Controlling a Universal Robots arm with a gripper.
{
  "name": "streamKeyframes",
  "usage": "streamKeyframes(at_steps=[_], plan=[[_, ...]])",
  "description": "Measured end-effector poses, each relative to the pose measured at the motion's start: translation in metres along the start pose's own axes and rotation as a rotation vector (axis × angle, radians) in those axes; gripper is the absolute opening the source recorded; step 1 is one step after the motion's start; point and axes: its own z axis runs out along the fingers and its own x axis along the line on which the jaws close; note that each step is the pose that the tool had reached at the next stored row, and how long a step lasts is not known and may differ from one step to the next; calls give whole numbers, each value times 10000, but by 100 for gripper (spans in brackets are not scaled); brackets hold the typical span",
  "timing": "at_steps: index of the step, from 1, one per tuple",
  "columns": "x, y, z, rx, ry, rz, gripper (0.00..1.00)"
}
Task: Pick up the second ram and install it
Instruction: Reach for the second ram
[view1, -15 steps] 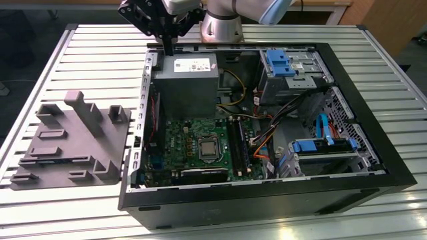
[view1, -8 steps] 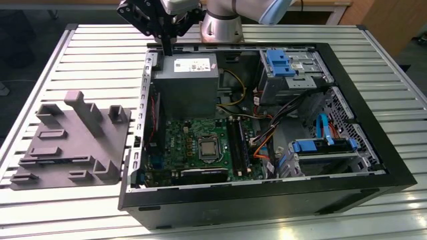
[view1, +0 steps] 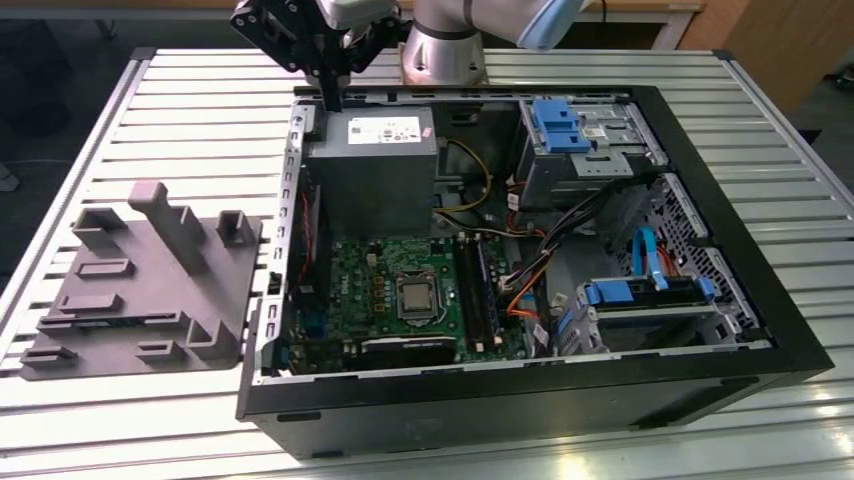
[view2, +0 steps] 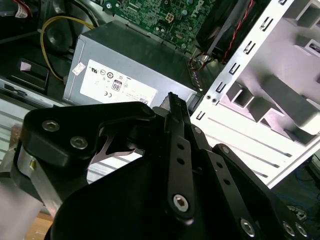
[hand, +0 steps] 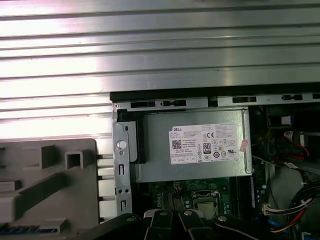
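**Tool narrow and empty over the case's far corner; second ram lying in the grey holder**

High over the slatted tabletop (view1: 174, 110), at the far corner of the lidless computer case (view1: 507, 410) on the exterior view's left: the tool (view1: 327, 98) (view2: 172, 100), pointing straight down from the arm (view1: 454, 40). Narrow, with the fingertips drawn together to one dark point and nothing seen between them, in the exterior view and the second wrist view alike. Holding nothing, touching nothing.

Directly beneath: the case's perforated metal edge and the grey power supply (view1: 374, 165), white label facing up.

Nearer the exterior view's front, next to the supply: the green motherboard (view1: 380, 265), with the processor socket (view1: 418, 297) about in its middle. Just to the exterior view's right of the socket, the long black slots (view1: 478, 290). Cannot tell whether any board stands in them.

Farther to the exterior view's right inside the case: two blue drive brackets (view1: 558, 125) (view1: 627, 292), with orange and yellow cables (view1: 523, 285) between them and the motherboard.

Just beside the case's wall on the exterior view's left, flat on the tabletop: the grey holder (view1: 147, 290), with upright ribs and shallow pockets.

In the first wrist view, along one pocket of that holder, a dark bluish strip cut off by the frame, taken as the second ram (hand: 30, 229). Lying flat, apart from the tool, ungrasped.
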Motion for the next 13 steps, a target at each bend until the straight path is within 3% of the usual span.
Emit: streamKeyframes(at_steps=[13], plan=[[38,-3,-1,0,0,0,11]])
